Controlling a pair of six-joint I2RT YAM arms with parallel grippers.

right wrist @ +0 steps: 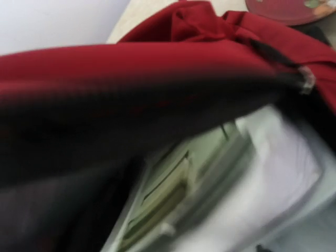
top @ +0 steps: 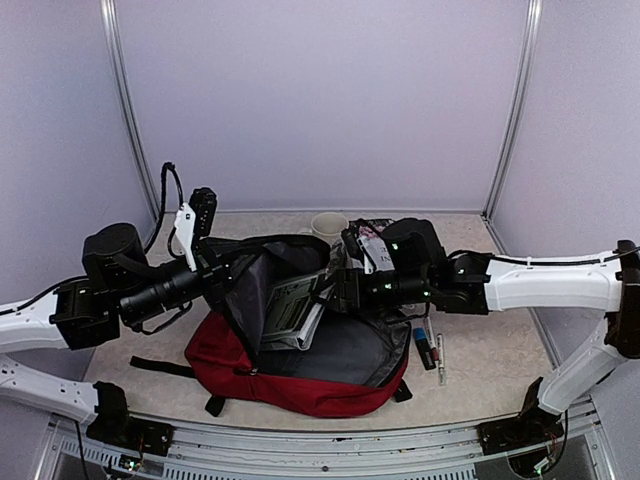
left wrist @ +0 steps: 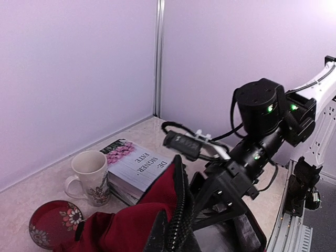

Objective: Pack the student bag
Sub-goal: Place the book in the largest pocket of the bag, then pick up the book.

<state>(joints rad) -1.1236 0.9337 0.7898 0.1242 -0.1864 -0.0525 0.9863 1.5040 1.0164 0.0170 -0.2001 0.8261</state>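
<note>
student bag at near edge of table, mouth open | left gripper clamped on its raised zip rim | right gripper at mouth beside book, grip unreadable | pens just right, mug behind

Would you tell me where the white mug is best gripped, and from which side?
I would grip the mug by its rim from above, one of the fingers inside and one outside: it stands upright, mouth open. Pinch the wall on the handle side, since the book crowds the opposite side.
</note>
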